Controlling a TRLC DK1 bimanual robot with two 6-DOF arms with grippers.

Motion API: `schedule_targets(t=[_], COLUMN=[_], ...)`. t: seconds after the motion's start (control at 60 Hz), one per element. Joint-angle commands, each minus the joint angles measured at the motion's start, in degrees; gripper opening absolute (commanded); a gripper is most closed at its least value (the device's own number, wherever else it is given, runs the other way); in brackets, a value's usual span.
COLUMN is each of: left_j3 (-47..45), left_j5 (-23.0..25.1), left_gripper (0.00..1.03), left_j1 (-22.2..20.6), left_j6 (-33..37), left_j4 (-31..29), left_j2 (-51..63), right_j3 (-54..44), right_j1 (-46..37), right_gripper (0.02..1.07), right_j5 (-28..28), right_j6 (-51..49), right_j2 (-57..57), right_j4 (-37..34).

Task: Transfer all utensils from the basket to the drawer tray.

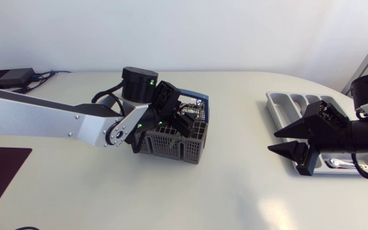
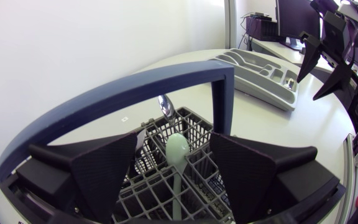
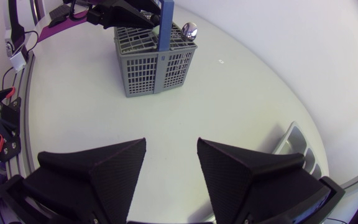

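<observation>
While the basket (image 1: 171, 145) holds 2 spoons (image 2: 178, 152), the tray (image 1: 277, 102) holds several utensils (image 1: 340, 165).

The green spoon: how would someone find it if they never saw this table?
Look for the grey basket with the blue handle, near the middle of the table. Inside it, between the open fingers of the left gripper, stands a pale green spoon, bowl up. Its neighbour, the metal spoon, is shiny silver instead.

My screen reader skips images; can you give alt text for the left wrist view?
The left gripper, jaws open, hangs over a grey basket with a pale green spoon upright between them. A blue handle arches over the basket; the drawer tray and right gripper lie beyond.
</observation>
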Motion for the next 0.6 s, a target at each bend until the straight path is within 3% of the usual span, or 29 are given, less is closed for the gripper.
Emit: schedule_targets(t=[0.0,0.2,0.4,0.583], left_j3=[-2.26,-6.57,-11.84,-15.53], left_j5=[-0.38,-0.38,-0.47,-0.47], left_gripper=[0.78,0.79,0.79,0.79], left_j1=[-0.42,-0.51,-2.00,-2.00], left_j6=[0.84,1.19,3.65,5.41], left_j4=[-0.76,-0.58,0.03,1.53], left_j2=[1.48,-3.71,-7.75,-9.60], right_j3=[1.19,10.86,22.55,33.27], right_j1=[1.69,6.00,7.40,10.04], right_gripper=[0.63,0.63,0.63,0.63], right_j5=[-0.70,-2.81,-8.35,-13.01], right_j6=[2.92,10.83,18.21,21.29], right_j2=[0.53,9.32,23.82,34.02], right_j4=[0.49,0.49,0.67,-3.99])
